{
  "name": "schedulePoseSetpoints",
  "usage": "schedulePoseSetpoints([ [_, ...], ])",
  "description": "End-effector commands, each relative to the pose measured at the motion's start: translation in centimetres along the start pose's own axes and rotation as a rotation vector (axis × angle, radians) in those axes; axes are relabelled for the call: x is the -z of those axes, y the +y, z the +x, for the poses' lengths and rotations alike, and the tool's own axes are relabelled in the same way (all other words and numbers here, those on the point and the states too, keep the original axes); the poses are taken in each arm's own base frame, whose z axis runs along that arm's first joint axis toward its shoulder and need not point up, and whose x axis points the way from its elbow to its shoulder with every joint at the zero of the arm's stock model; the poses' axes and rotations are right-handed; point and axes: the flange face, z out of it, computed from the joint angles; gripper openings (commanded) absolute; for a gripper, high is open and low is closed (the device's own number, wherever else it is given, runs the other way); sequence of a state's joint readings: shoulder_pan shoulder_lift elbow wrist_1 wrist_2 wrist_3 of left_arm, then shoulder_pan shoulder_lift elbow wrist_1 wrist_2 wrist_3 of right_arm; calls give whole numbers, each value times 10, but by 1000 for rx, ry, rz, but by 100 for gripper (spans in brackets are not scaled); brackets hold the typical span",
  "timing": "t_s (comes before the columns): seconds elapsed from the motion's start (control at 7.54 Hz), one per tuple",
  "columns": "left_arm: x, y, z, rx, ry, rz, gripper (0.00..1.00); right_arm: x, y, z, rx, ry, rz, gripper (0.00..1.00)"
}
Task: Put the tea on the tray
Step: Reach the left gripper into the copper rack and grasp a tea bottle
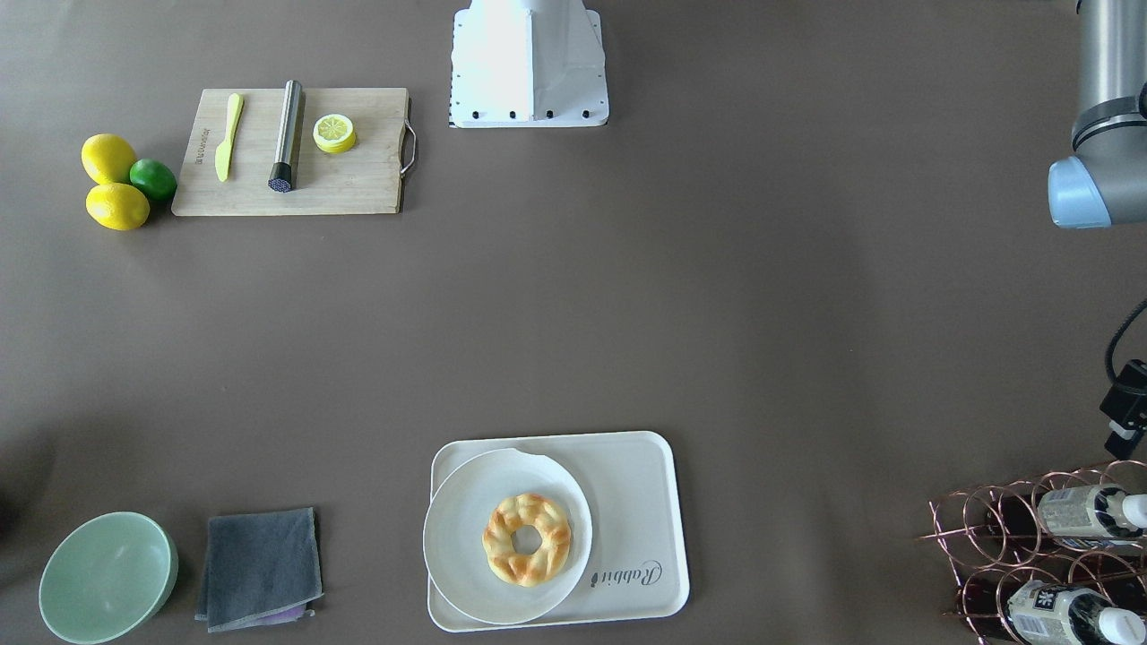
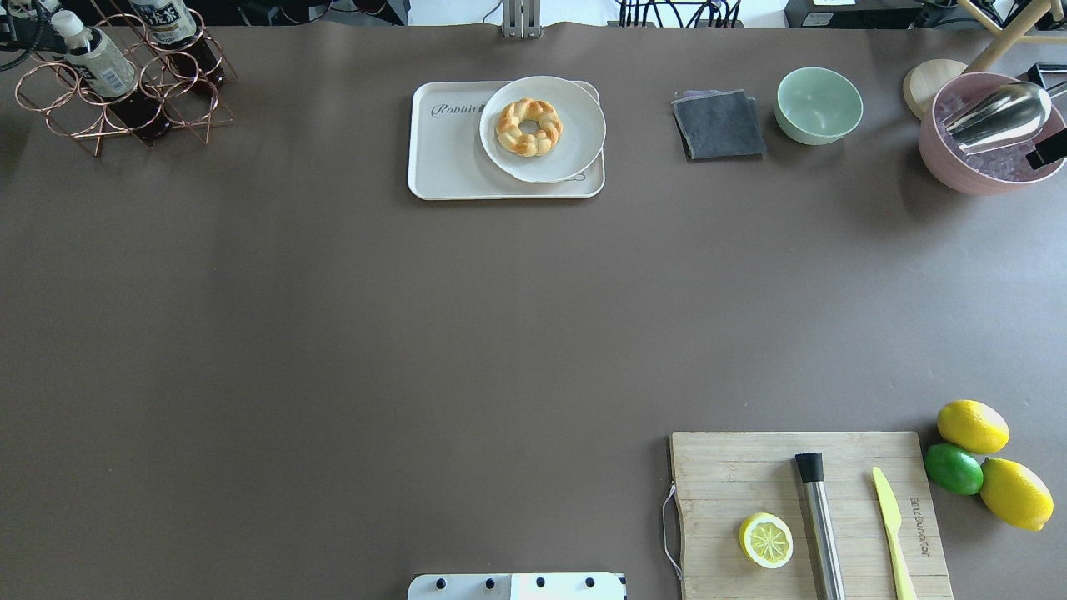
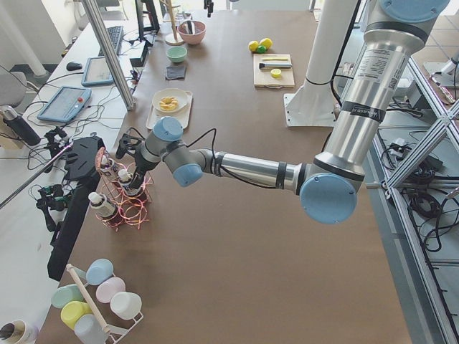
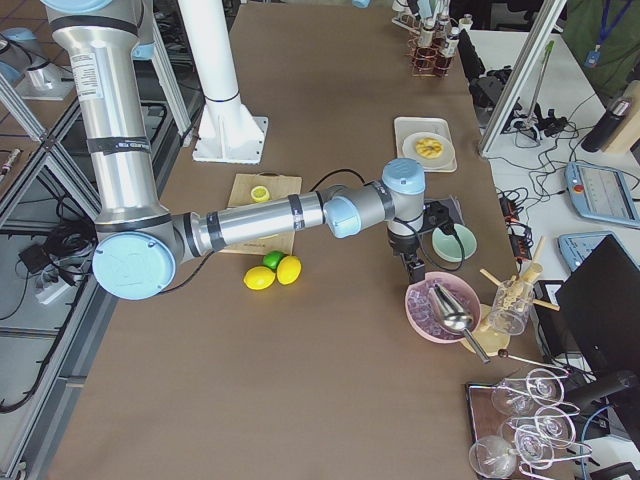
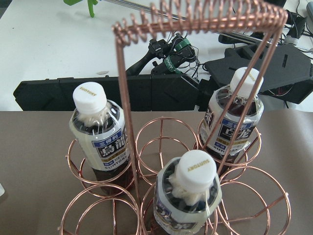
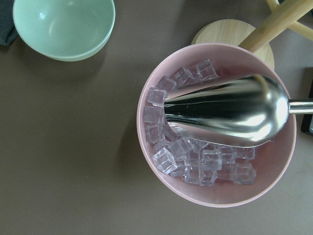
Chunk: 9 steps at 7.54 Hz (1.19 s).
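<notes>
The left gripper (image 3: 136,175) is hovering just above the tea (image 5: 188,196); its jaw state cannot be told. The tea is standing upright in a copper wire rack (image 5: 128,112), well apart from the tray (image 2: 442,167), showing a white cap, a printed label and dark liquid.

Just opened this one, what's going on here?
The left gripper hangs over the copper wire rack at the table's corner, where three tea bottles stand. None is out yet. The tray holds only a plate with a ring pastry, and its lettered side is bare. The right gripper hovers by a pink bowl of ice with a metal scoop.
</notes>
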<state>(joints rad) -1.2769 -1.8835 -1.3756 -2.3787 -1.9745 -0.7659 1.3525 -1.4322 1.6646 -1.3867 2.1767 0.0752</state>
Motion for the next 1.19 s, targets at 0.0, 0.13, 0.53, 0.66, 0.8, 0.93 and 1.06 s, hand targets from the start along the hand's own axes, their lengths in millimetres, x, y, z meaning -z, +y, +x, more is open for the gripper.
schedulePoseSetpoints([
  [0.0, -13, -24, 16, -3, -18, 25, 73, -2, -1, -3, 5, -1, -2, 100],
  [0.13, -14, -26, 18, -5, -18, 27, 70, -2, -1, -3, 3, -1, -2, 100],
  [0.53, -24, -33, 16, -7, -43, 36, 67, -2, -1, -3, 7, 2, -2, 100],
  [0.66, -25, -35, 17, -5, -43, 37, 67, -2, -1, -4, 8, 2, 0, 100],
  [0.8, -27, -38, 20, -6, -43, 39, 67, -2, -1, -3, 7, 3, -2, 100],
  [0.93, -33, -40, 24, -7, -53, 42, 67, -2, -1, -3, 7, 5, -1, 100],
  [1.06, -36, -37, 27, -15, -54, 50, 67, -2, -2, -3, 7, 6, -1, 100],
])
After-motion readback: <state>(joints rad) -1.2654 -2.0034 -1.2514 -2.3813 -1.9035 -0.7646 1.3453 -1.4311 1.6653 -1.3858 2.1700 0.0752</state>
